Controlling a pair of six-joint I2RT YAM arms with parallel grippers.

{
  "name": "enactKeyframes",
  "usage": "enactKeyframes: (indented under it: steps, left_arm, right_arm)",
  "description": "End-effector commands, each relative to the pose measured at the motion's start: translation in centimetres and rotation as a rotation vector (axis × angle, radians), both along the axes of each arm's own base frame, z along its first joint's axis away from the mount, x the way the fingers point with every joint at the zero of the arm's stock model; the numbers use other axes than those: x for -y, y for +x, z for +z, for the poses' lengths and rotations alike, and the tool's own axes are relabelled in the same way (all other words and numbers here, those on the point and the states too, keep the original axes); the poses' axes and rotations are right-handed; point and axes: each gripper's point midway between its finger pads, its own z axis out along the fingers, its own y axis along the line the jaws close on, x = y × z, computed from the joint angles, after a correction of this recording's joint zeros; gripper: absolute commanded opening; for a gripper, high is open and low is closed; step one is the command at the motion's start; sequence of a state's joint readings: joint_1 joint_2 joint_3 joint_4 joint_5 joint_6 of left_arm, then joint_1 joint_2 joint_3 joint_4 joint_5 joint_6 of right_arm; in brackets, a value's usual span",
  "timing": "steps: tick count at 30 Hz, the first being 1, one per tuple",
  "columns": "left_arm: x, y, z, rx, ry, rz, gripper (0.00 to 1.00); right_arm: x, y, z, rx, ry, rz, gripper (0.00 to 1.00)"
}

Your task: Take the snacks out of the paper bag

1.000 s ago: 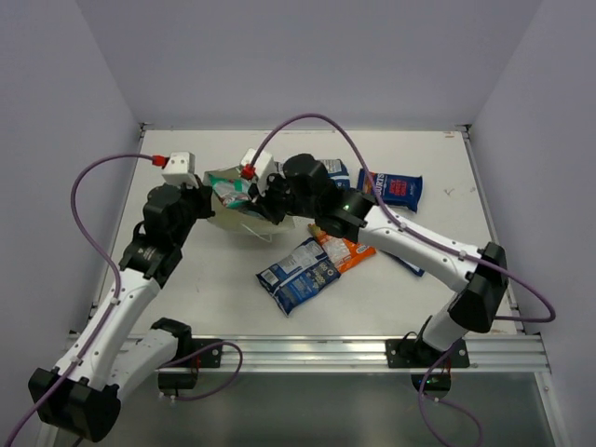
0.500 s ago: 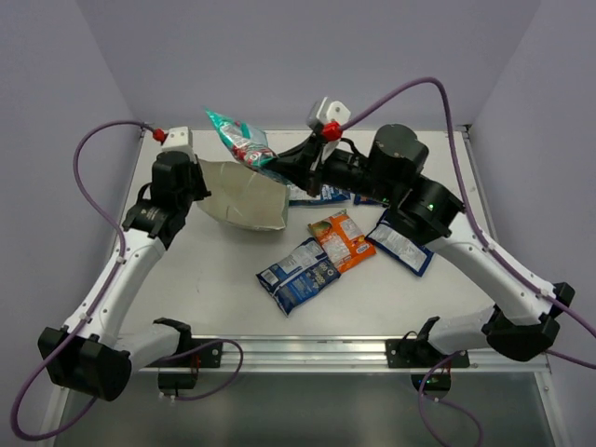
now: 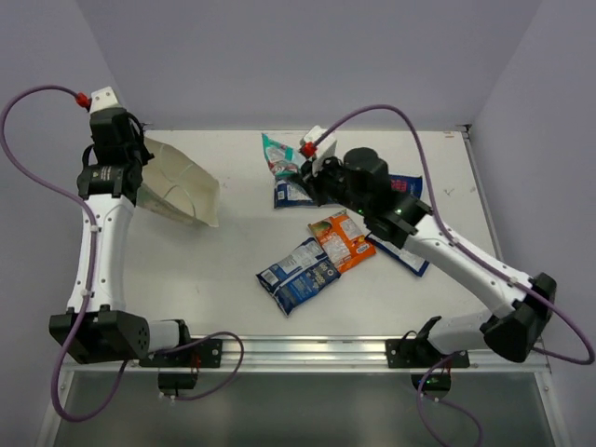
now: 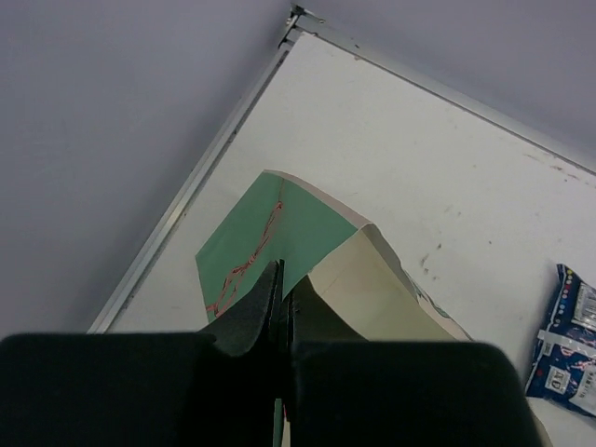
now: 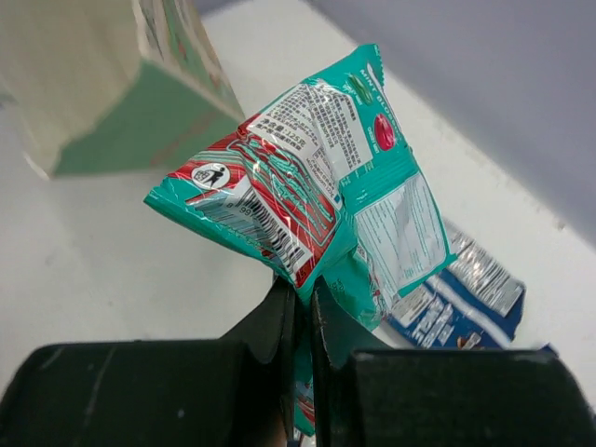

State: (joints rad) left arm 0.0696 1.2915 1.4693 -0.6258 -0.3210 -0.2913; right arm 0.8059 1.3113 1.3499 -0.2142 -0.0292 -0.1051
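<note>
The paper bag (image 3: pixel 182 191) hangs tilted at the far left, its pale green side (image 4: pixel 270 223) facing the left wrist view. My left gripper (image 3: pixel 140 177) (image 4: pixel 282 291) is shut on the bag's edge. Above the back middle of the table, my right gripper (image 3: pixel 298 173) (image 5: pixel 305 300) is shut on a teal-green snack packet (image 3: pixel 276 151) (image 5: pixel 317 186). Under it lies a dark blue packet (image 3: pixel 291 194) (image 5: pixel 466 298). An orange packet (image 3: pixel 341 238) and a blue-and-white packet (image 3: pixel 298 276) lie mid-table. Two more blue packets (image 3: pixel 406 257) (image 3: pixel 410 184) are partly hidden by the right arm.
The table's raised rim (image 3: pixel 307 130) runs along the back, with grey walls close behind and at both sides. In the left wrist view, the table's far left corner (image 4: pixel 296 17) shows, and a blue packet (image 4: pixel 568 354) lies at the right edge.
The right gripper drew the teal-green packet up out of the bag, then carried it across to above the back middle. The left arm swung the bag away to the far left.
</note>
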Motion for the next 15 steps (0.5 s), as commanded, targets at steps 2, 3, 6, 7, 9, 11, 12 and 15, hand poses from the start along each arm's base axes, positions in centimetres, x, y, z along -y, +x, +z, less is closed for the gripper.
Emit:
enactKeyframes:
  steps: [2,3,6,7,9,11,12,15]
  left_arm:
    - [-2.0,1.3,-0.7,-0.008,-0.076,0.018,0.0]
    - [-1.9,1.7,-0.5,0.011,-0.108,0.002,0.0]
    - [-2.6,2.9,-0.7,0.019,-0.142,0.003,0.0]
    - [-2.9,3.1,-0.7,0.019,-0.147,0.008,0.0]
    - [-2.7,4.1,-0.7,0.021,-0.173,-0.014,0.0]
    - [-2.8,5.1,-1.3,0.013,-0.185,-0.022,0.0]
    - [-2.7,5.6,-0.8,0.026,-0.191,-0.032,0.0]
    - [-2.8,7.2,-1.1,0.025,-0.208,-0.045,0.0]
  right_arm:
    - [-2.4,3.0,-8.9,-0.082,-0.117,-0.061,0.0]
    - [-3.4,2.9,-10.3,-0.087,-0.142,-0.062,0.0]
    - [-6.5,3.3,-15.2,-0.132,-0.207,-0.056,0.0]
    - [-7.4,3.2,-16.2,-0.143,-0.214,-0.046,0.0]
    - [-9.3,2.8,-18.6,-0.208,-0.213,-0.021,0.14]
    - [-10.0,2.0,-19.5,-0.268,-0.21,0.009,0.37]
    - [-10.4,1.6,-19.4,-0.286,-0.195,0.017,0.5]
    - [-9.9,0.9,-17.8,-0.272,-0.189,0.037,0.8]
